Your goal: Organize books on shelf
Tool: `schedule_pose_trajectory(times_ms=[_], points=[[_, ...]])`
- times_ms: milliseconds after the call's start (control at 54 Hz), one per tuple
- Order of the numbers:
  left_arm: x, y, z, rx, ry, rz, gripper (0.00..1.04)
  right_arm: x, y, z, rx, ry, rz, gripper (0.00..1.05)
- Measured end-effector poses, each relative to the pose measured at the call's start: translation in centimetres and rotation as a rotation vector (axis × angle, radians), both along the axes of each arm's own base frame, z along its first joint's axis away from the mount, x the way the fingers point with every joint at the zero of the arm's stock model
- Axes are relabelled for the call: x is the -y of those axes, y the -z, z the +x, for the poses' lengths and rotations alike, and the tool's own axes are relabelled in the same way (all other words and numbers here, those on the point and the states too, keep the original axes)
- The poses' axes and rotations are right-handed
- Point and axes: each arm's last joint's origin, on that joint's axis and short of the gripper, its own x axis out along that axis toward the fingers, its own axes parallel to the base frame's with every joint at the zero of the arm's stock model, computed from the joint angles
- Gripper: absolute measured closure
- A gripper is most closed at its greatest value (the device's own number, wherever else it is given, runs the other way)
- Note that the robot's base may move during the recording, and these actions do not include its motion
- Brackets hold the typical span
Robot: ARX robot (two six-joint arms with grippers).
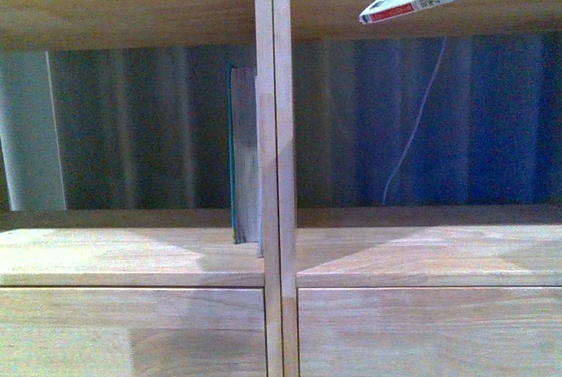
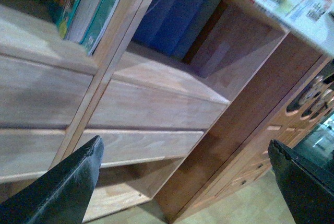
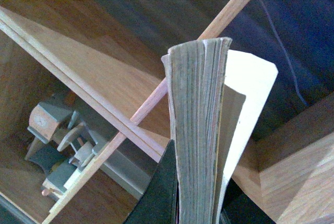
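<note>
Nearest, found left claw point(image 2: 185, 148) spread wide and empty, hanging low before the drawer fronts point(image 2: 151, 112). Found right claw point(image 3: 195, 198) pinching the paperback point(image 3: 198, 130) by one end, pages fanned and one cover peeling away from the block. Placed that paperback high in the right column, tilted, red-and-white spine showing underneath, level with the upper board of the shelf point(image 1: 277, 131) and not yet inside any compartment. Further in, recorded the teal book point(image 1: 244, 157) standing upright in the left compartment, flush against the central divider. Beyond, noted a pale cord point(image 1: 417, 122) hanging behind the open right compartment. Judged the risks as follows: loose cover or drooping corner catching the board edge on entry and buckling the thin book; hold at one end allowing swing or slip; overshoot snagging the cord.
</note>
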Motion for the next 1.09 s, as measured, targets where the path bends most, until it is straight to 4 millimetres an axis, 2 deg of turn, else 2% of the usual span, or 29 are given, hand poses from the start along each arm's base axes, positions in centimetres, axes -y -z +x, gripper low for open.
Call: schedule_pose_trajectory(times_ms=[185,370,537,740,1092], points=[[0.6,-4.4,2.4,0.031,0.090,-0.133,0.07,-0.9,0.2,0.9,-0.018,-0.033,-0.008,0.97],[2.3,-8.4,4.4,-0.009,0.213,-0.374,0.07,-2.2,-0.6,1.4,0.002,-0.078,0.000,0.97],[4.2,-9.2,5.5,-0.113,0.272,-0.561,0.07,-3.6,-1.5,1.7,0.017,-0.135,0.005,0.97],[6.7,-8.9,6.0,-0.163,0.329,-0.631,0.07,-5.2,-2.7,1.4,0.035,-0.191,0.020,0.97],[7.8,-10.6,8.0,-0.130,0.310,-0.681,0.07,-7.8,-2.7,0.0,0.023,-0.297,0.036,0.97]])
